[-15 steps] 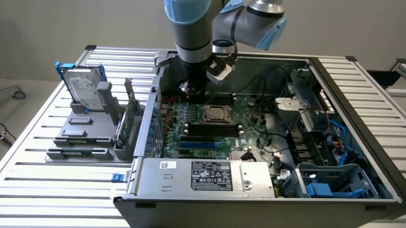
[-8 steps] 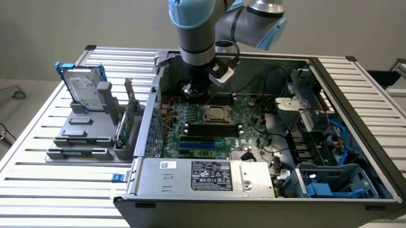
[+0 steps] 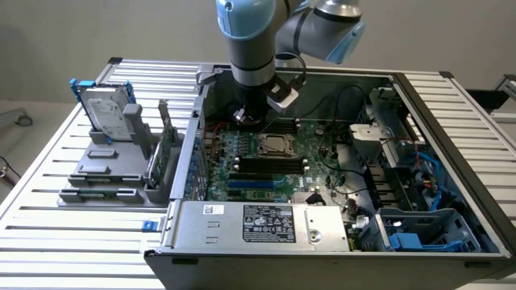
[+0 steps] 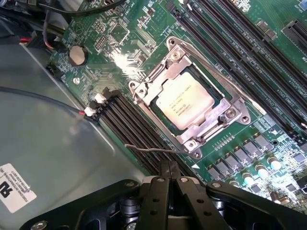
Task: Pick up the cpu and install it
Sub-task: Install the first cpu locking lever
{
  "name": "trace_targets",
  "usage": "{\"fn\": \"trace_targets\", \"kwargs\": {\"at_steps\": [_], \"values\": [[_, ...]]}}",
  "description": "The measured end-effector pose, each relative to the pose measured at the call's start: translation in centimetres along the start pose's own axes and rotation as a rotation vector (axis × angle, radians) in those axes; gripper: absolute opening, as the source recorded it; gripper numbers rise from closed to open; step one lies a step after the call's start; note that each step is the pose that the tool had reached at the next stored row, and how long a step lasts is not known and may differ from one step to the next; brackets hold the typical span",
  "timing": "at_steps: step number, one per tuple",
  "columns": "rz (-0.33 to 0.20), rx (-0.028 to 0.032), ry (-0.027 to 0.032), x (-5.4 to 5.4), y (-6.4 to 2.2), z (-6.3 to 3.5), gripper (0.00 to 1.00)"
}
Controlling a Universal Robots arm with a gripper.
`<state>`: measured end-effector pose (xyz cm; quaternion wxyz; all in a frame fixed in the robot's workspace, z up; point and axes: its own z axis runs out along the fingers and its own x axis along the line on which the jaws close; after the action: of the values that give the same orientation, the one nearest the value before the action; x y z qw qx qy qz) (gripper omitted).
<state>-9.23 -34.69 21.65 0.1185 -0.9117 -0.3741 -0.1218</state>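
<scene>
Closest to the lens, gripper [image 4: 169, 167]: black fingers pressed flat together, nothing caught between them. Just past the tips, thin wire lever [image 4: 153, 149] reaching out from a corner of the socket frame [image 4: 144, 89] (touching or merely close, hard to say). Beyond that, cpu [image 4: 184, 101], pale silver top with fine print, lying flat inside the frame, metal rim around all four sides. Rows of black memory slots [image 4: 127, 127] flanking the socket on both sides, across the green motherboard [image 4: 144, 48]; round coin battery [image 4: 76, 55] off near the board's edge. Seen from the exterior camera, arm [image 3: 250, 42] reaching straight down into the open computer case [image 3: 322, 269], gripper [image 3: 248, 116] low over the board, just beside the cpu [image 3: 274, 145], on the exterior view's left of it. Grey power supply [image 3: 258, 223] with a printed label along the case's near edge. Outside the case, at the exterior view's left, hard drive [image 3: 105, 109] in a blue frame standing upright on a grey holder [image 3: 105, 172] atop the slatted table [image 3: 48, 235]
</scene>
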Motion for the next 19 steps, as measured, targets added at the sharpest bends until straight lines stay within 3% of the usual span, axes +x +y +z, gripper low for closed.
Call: {"fn": "trace_targets", "kwargs": {"at_steps": [19], "values": [[0.026,-0.0202,-0.0078,-0.2,0.02,1.53,0.11]]}}
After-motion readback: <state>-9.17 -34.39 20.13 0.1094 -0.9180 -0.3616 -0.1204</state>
